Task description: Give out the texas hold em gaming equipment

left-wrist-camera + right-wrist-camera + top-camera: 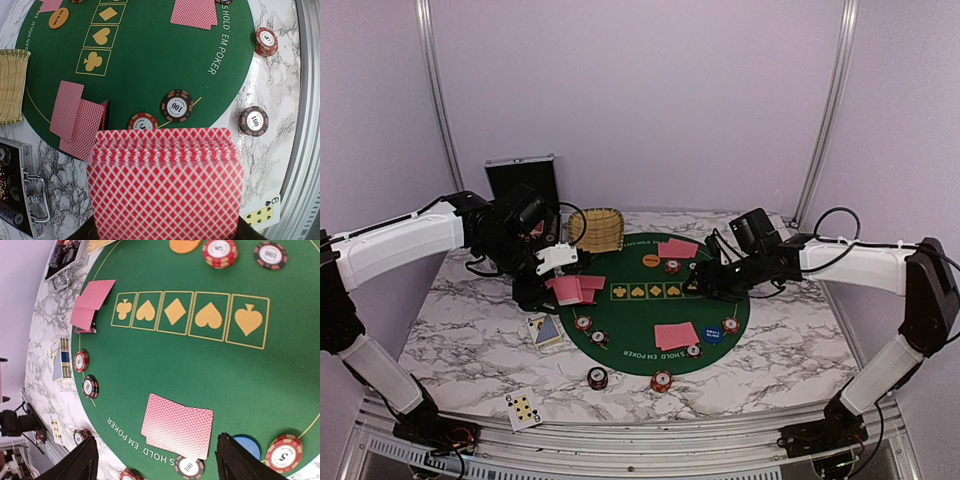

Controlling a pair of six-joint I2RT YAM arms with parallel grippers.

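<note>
Gripping the deck in left jaws ready for dealing, we hang right jaws open above lower-centre cards.

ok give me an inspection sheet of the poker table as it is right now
surface: marble-pattern table, round green mat on it
job's things: three face-down card pairs and chips on the mat; orange disc, blue disc; two chip stacks and two face-up cards off it
clutter: wicker basket, black case
grippers: left jaws shut on the card deck; right jaws open over the mat, holding nothing
cables: black cables loop at both arms
surroundings: lilac walls, metal posts
</note>
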